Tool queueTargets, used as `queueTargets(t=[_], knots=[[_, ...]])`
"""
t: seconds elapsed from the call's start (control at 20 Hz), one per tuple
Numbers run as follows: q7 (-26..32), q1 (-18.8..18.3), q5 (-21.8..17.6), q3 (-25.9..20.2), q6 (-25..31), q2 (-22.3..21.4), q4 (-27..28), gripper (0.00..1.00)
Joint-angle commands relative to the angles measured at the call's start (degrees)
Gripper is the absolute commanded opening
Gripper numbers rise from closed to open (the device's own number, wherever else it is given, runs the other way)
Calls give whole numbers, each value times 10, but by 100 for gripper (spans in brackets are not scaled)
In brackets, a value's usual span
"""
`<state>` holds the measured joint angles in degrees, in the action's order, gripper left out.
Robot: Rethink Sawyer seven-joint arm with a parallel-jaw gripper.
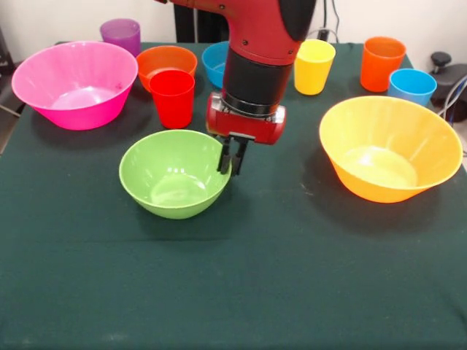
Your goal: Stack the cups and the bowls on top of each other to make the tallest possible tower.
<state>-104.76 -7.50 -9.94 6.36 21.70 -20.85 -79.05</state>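
- Green bowl (174,175) sits nearest the camera, upright on the surface (255,292); the gripper (232,162) pinches its rim, fingers nearly closed.
- Red cup (172,98) stands just behind the gripper; pink bowl (73,86) and yellow-orange bowl (390,149) lie well apart on either side.
- Nothing is stacked; no tower exists yet.

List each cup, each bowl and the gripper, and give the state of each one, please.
green bowl: upright, empty, gripper at its rim
gripper: shut on the green bowl's rim
pink bowl: upright, empty
yellow-orange bowl: upright, empty
small orange bowl: upright, behind the red cup
blue bowl: upright, partly hidden
red cup: upright
yellow cup: upright
orange cup: upright
light blue cup: upright
purple cup: upright
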Motion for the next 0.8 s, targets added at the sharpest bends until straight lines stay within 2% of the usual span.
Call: queueTargets(t=[0.05, 0.35, 0.8], knots=[[-99, 11, 25, -55, -19, 38, -52, 0], [-95, 8, 31, -61, -18, 36, -59, 0], [-112, 11, 65, -71, -13, 33, -76, 0]])
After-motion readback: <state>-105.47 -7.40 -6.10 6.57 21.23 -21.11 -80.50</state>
